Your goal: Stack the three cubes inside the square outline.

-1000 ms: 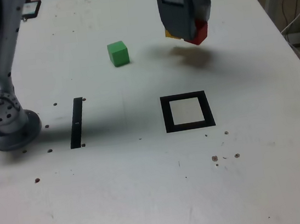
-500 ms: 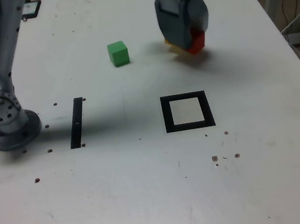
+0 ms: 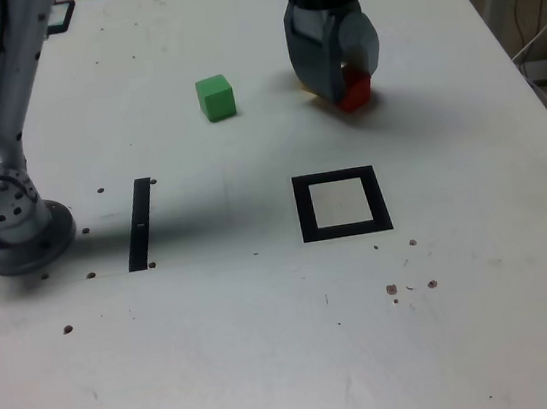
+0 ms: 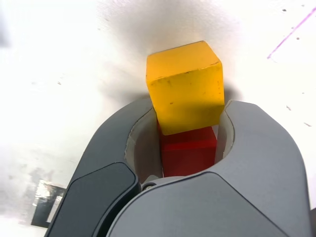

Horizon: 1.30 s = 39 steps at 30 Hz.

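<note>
Well, the pincer [image 4: 188,106] is clamped on the yellow cube [image 4: 186,94] (and the red cube [image 4: 188,155] too).

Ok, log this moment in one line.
gripper: shut on solid red cube | solid yellow cube: at fingertips | solid green cube: on white table | flat black square outline: no cube inside

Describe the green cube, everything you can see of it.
The green cube is small, solid green and plain, its top lighter than its sides. The material is unclear. It sits upright on the white table, beyond the black strip and left of the gripper in the exterior view, outside the square outline. Only the table visibly touches it.
</note>
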Motion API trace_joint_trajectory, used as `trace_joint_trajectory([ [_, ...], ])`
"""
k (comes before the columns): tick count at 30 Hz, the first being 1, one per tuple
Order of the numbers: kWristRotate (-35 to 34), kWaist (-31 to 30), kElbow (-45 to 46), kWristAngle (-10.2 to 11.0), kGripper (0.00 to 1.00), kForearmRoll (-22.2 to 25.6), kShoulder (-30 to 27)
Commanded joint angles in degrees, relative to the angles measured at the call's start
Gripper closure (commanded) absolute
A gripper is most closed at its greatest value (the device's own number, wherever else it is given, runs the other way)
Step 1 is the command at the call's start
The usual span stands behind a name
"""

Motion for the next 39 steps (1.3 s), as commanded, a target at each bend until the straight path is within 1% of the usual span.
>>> trace_joint_trajectory([
  [1, 0.1, 0.1, 1.9, -1.0, 0.62, -1.2, 0.2],
  [4, -0.3, 0.0, 4.0, -2.3, 0.38, -3.5, -1.0],
  [6, -0.9, -0.2, 5.3, -2.5, 0.21, -5.2, -2.0],
  [9, -1.5, -0.3, 6.5, -2.3, 0.08, -6.3, -2.8],
  [11, -1.6, -0.3, 7.0, -2.0, 0.04, -6.6, -2.8],
  [14, -1.7, -0.3, 7.1, -1.4, 0.01, -6.6, -2.6],
  [19, -2.5, -0.7, 6.2, -0.1, 0.01, -6.1, -2.6],
  [23, -4.3, -1.9, 5.2, -0.4, 0.01, -5.1, -2.8],
  [30, -7.8, -3.8, 3.1, -0.7, 0.01, -1.1, -2.6],
  [33, -8.6, -4.5, 2.6, -0.7, 0.01, -0.3, -2.1],
  [36, -9.0, -4.8, 2.5, -0.6, 0.04, 0.0, -1.3],
  [39, -9.2, -4.7, 2.3, -0.6, 0.09, 0.4, -0.5],
])
